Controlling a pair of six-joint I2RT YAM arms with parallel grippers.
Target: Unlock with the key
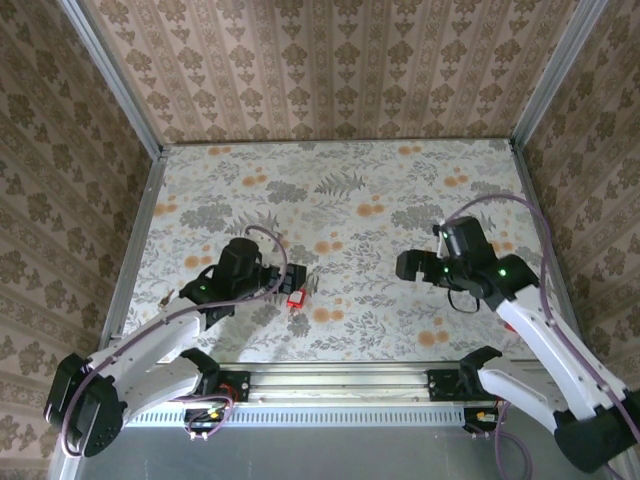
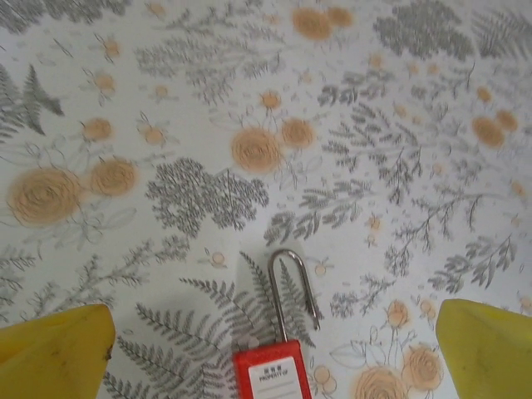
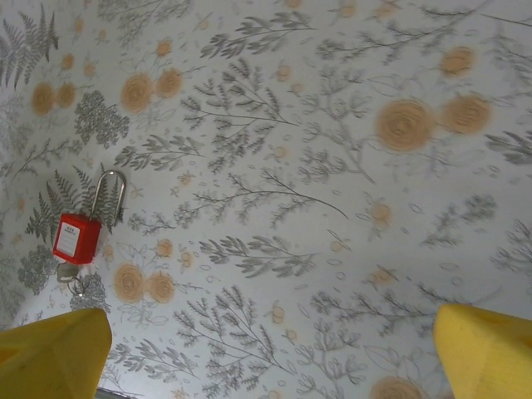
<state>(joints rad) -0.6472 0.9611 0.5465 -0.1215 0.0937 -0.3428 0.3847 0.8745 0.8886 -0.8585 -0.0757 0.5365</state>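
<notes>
A red padlock (image 1: 297, 297) lies flat on the flowered table, left of centre. In the left wrist view its red body (image 2: 272, 371) sits at the bottom edge between my yellow fingertips (image 2: 54, 349), not touching them. One leg of its steel shackle (image 2: 293, 287) ends free, short of the body. The left gripper (image 1: 285, 278) hovers open right over it. In the right wrist view the padlock (image 3: 76, 237) lies far left with the key (image 3: 68, 273) sticking out of its underside. My right gripper (image 1: 406, 266) stands open over bare table, well to the right of the lock.
Patterned walls with metal corner posts (image 1: 112, 80) close the table in on three sides. The flowered tabletop (image 1: 340, 190) stretches behind both arms. An aluminium rail (image 1: 340, 382) runs along the near edge between the arm bases.
</notes>
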